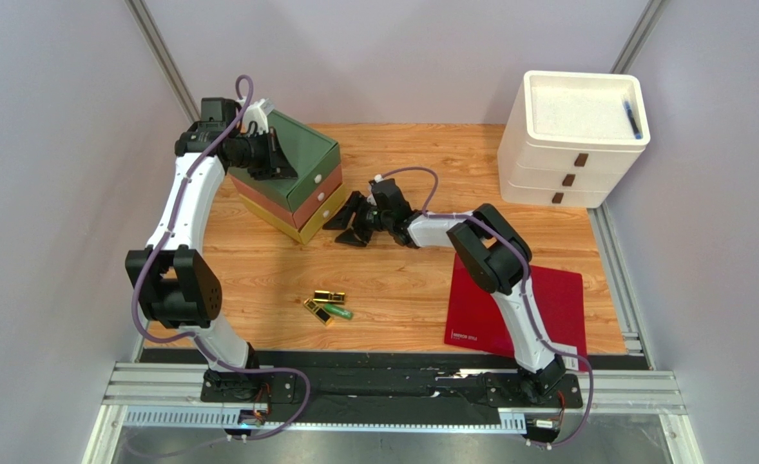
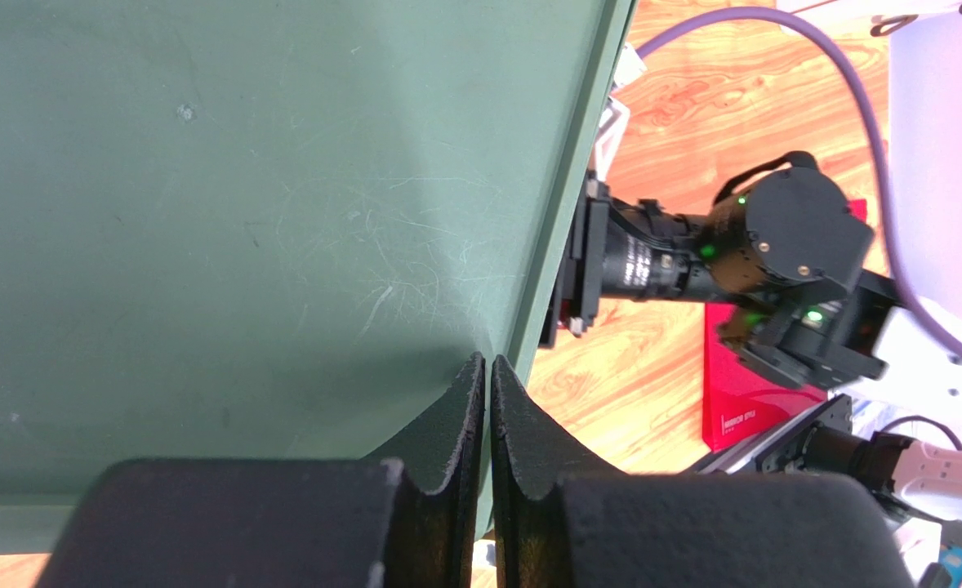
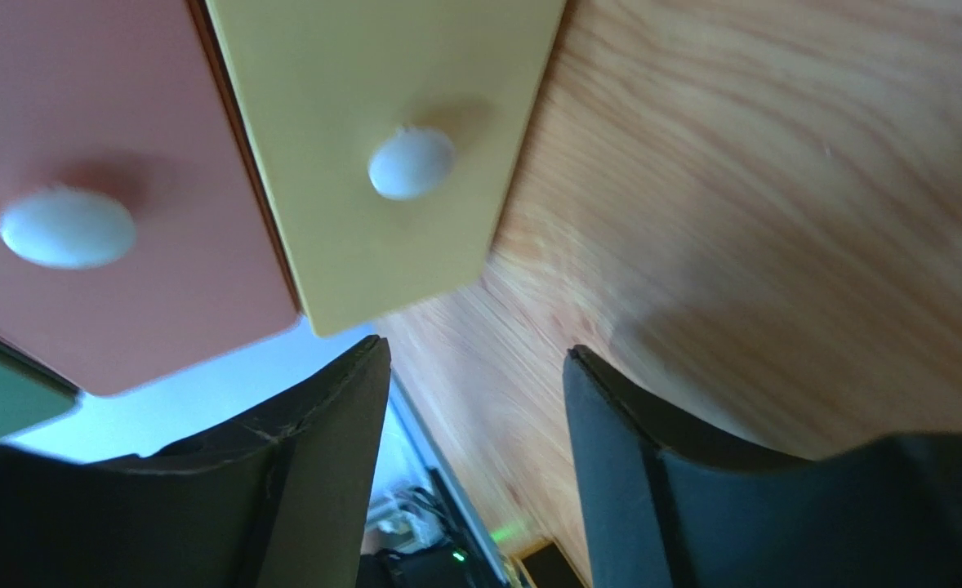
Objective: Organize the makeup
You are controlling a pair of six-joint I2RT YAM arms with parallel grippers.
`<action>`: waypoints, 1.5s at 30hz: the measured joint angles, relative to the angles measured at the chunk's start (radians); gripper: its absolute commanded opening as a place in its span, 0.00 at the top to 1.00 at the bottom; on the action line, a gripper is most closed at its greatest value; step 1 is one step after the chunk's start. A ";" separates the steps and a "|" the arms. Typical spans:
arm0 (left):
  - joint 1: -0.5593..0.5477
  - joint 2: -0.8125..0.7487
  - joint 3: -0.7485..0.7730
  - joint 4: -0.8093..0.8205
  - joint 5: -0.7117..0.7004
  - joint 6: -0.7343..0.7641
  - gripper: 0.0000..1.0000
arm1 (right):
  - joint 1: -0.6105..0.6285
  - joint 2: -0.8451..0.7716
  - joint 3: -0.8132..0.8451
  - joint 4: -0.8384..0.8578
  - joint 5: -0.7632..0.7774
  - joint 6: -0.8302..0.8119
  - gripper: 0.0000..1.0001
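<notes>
Two gold lipstick tubes (image 1: 330, 296) (image 1: 317, 310) and a green tube (image 1: 338, 312) lie together on the wooden table, near the front. The compacts and the lip-gloss tubes are out of view. My left gripper (image 1: 278, 163) (image 2: 488, 368) is shut and empty, its tips against the green top (image 2: 241, 245) of a small three-drawer box (image 1: 291, 179). My right gripper (image 1: 336, 232) (image 3: 474, 368) is open and empty, low on the table just in front of the box's yellow bottom drawer (image 3: 376, 147), which has a white knob (image 3: 411, 162). The red middle drawer (image 3: 106, 282) is shut.
A white three-drawer unit (image 1: 569, 140) stands at the back right with a small blue item (image 1: 631, 118) on its top. A flat red sheet (image 1: 509, 314) lies at the front right under my right arm. Grey walls close in both sides.
</notes>
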 measured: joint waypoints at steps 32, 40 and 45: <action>0.002 0.018 0.024 -0.030 0.006 0.021 0.90 | -0.064 0.212 0.014 0.547 0.007 0.416 0.52; 0.006 0.019 0.024 -0.031 0.013 0.022 0.90 | -0.052 0.226 0.053 0.506 0.010 0.416 0.57; 0.006 0.019 0.024 -0.031 0.013 0.023 0.90 | -0.039 0.237 0.060 0.506 0.018 0.420 0.61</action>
